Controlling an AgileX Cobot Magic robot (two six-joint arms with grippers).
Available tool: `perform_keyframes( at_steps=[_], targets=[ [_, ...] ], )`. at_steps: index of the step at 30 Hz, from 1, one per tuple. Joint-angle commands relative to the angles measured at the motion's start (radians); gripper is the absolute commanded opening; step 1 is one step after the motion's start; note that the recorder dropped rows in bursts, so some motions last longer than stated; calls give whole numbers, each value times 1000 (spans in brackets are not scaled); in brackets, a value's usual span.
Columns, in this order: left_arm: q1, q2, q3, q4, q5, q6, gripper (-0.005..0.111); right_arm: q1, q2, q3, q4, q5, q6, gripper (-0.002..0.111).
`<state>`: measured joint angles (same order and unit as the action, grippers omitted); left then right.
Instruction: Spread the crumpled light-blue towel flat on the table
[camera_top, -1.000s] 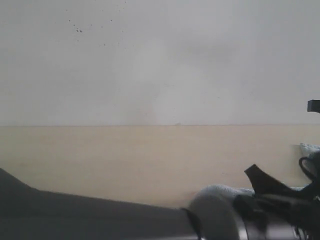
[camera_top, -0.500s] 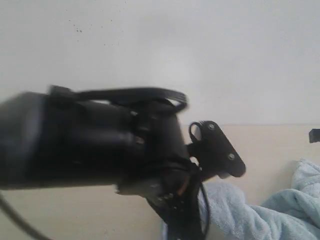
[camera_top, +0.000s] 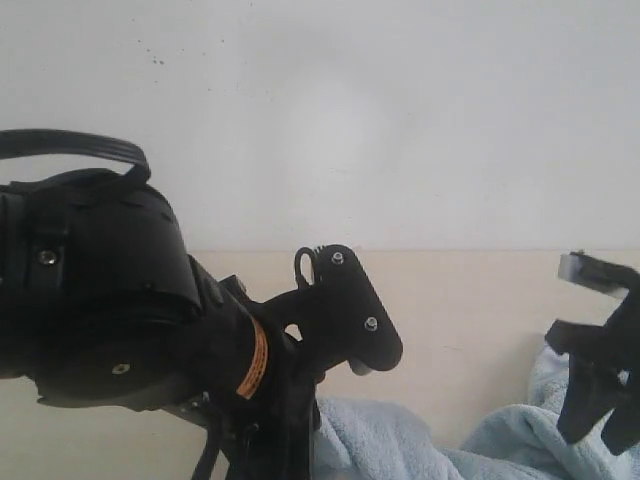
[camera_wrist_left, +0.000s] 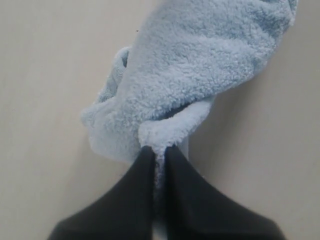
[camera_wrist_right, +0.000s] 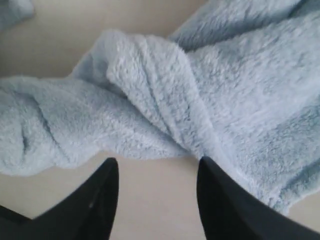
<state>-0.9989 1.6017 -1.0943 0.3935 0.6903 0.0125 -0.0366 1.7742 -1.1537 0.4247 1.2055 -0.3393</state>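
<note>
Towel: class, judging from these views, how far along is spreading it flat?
Done: the left pincer is shut on a fold of the towel. In hand: the right pincer hangs open over the cloth, gripping nothing. Left: the towel lies bunched in folds on the table, so all the spreading is yet to do.

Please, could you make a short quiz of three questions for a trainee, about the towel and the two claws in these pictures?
1. True or false: the left claw is shut on a fold of the towel.
2. Choose one. The right claw is: A) open and holding nothing; B) shut on the towel; C) holding a cup.
3. Fill the gap: the towel on the table is ____, not flat.

Key: 1 true; 2 A; 3 crumpled.
</note>
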Motion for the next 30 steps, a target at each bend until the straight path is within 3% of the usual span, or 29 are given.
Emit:
perform_keyframes(
  at_steps=[1, 5, 14, 15, 18, 19, 25, 30],
  targets=[
    [2, -8, 3, -13, -24, 7, 4, 74, 4, 83, -190, -120, 30, 47],
    [2, -8, 3, -22, -35, 7, 4, 81, 4, 89, -355, -204, 207, 47],
    [2, -8, 3, -63, -70, 7, 4, 107, 4, 157, -224, -267, 147, 46],
    [2, -8, 3, -63, -70, 7, 4, 107, 4, 157, -221, -263, 145, 42],
    [2, -8, 3, -63, -70, 7, 4, 107, 4, 157, -221, -235, 78, 4],
    [2, -8, 3, -63, -70, 7, 4, 107, 4, 157, -221, -230, 63, 0],
    [16, -8, 3, 57, 21, -42, 4, 107, -36, 125, -230, -199, 61, 0],
    [113, -19, 10, 179, 67, -220, 4, 105, -177, 86, -383, -282, 178, 0]
  ],
)
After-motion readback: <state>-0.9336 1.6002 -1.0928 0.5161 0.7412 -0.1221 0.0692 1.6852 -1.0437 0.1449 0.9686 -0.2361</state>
